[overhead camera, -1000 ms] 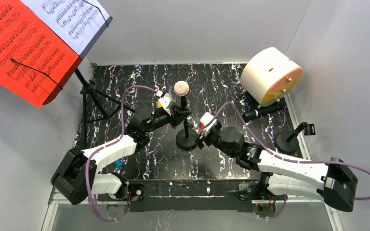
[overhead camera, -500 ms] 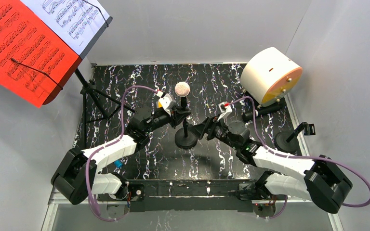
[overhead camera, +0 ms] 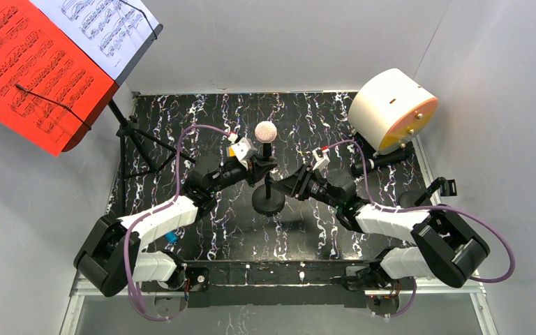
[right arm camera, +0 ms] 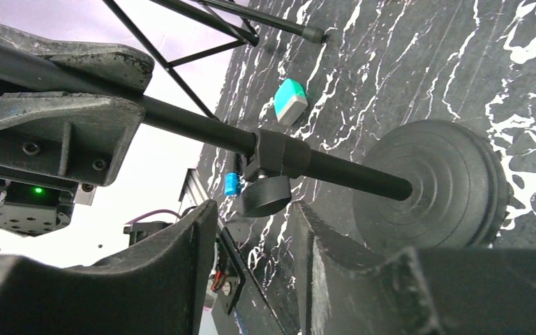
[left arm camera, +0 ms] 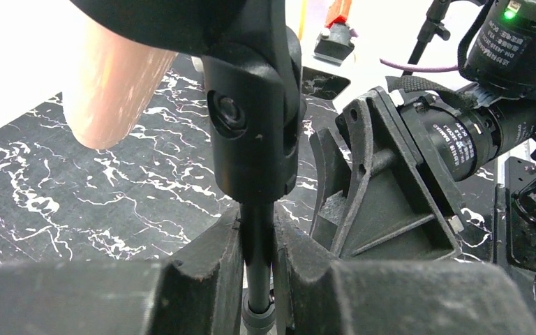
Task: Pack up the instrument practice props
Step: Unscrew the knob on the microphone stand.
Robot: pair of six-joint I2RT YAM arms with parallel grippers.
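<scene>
Two arms reach in from the near edge of the black marbled table (overhead camera: 202,112) and meet at its middle, forearms low and angled toward each other. At the far-left corner stands the music rack (overhead camera: 136,139), its shelf tilted, bearing a red sheet (overhead camera: 28,70) and a white sheet (overhead camera: 105,28). At the far-right corner sits the white cylinder (overhead camera: 387,105).

The left gripper (left arm camera: 258,258) comes in from the left, its jaws pinched tight on the thin pole (overhead camera: 269,183), just under the clip that holds the beige-headed microphone (overhead camera: 264,131) upright. The right gripper (right arm camera: 255,209) comes in from the right and lower down. Its fingers are parted on either side of the pole's collar, with a gap showing, and grip nothing. The pole's round base (overhead camera: 269,201) rests mid-table.

The black microphone (overhead camera: 380,162) lies just beside the cylinder, and the other pole (overhead camera: 438,188) stands by the right edge.
</scene>
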